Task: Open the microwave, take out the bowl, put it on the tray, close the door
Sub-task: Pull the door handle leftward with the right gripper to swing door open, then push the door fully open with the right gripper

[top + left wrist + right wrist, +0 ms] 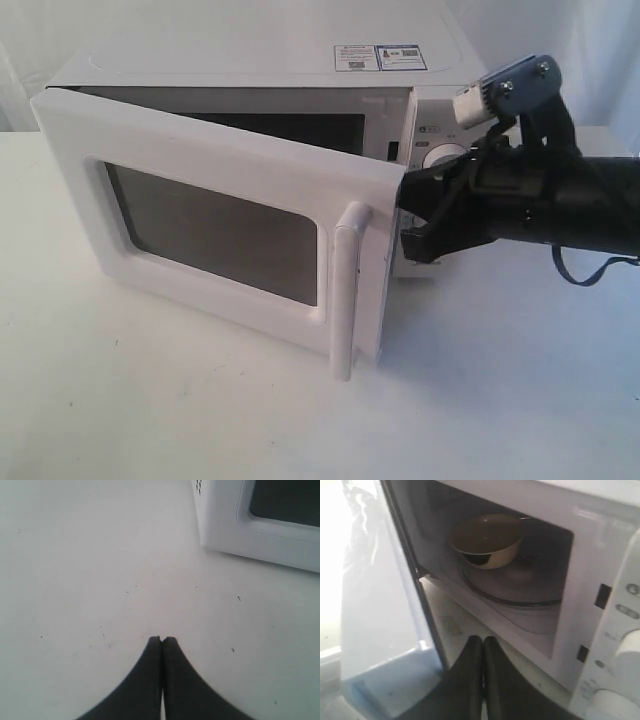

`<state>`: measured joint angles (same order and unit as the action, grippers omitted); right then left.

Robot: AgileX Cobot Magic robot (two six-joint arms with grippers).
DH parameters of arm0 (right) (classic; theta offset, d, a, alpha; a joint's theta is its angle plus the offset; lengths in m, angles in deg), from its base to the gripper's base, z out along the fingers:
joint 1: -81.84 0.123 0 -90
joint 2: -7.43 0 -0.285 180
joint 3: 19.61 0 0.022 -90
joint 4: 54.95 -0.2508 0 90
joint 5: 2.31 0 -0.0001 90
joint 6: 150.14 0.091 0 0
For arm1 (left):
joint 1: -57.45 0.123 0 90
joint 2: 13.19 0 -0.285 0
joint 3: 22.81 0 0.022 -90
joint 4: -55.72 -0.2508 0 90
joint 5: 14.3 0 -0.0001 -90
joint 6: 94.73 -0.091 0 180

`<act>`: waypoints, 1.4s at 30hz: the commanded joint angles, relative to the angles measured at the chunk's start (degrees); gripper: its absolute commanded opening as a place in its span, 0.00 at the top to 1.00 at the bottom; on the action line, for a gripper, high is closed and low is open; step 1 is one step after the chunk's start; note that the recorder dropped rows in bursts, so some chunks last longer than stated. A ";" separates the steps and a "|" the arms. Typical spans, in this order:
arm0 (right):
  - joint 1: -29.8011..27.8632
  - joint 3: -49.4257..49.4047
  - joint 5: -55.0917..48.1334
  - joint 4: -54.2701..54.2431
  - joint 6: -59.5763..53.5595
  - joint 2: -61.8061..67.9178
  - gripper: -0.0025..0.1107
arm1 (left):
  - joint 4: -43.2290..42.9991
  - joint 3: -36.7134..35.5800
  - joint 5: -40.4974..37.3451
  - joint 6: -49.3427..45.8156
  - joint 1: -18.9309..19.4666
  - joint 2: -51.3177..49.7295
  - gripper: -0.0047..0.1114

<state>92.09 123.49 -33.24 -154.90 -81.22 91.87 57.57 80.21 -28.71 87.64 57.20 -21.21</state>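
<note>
The bowl (487, 540) is sitting on the turntable (520, 590) inside the microwave (250, 75), its door (230, 150) standing ajar. Right fingers (470, 662), pressed together, are hovering at the doorway gap; left fingers (149, 660), together, over open counter (75, 555).

- Microwave (250, 70): on the table (150, 400).
- Door (200, 140): ajar (hinged at the exterior view's left), free edge swung forward.
- Bowl (487, 540): inside the cavity, on the turntable plate (520, 587).
- Right gripper (408, 218): between the door's free edge and the dials (445, 158).
- Left gripper (162, 640): over the table, near the microwave's corner.
</note>
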 commanded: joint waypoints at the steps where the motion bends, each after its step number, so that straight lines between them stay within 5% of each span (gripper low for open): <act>1: -0.01 0.31 -7.60 0.01 -1.20 2.23 0.98 | 0.07 -0.23 -0.15 0.27 0.11 0.24 0.96; 12: 4.17 0.21 -24.24 0.01 -1.13 5.63 0.98 | 0.07 -0.23 -0.15 0.27 0.11 0.24 0.96; 42: 21.60 0.21 -19.97 0.01 -1.09 6.26 0.98 | 0.07 -0.23 -0.15 0.27 0.11 0.24 0.96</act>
<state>112.42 123.60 -54.90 -154.90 -82.00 98.19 57.57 80.21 -28.71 87.64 57.20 -21.21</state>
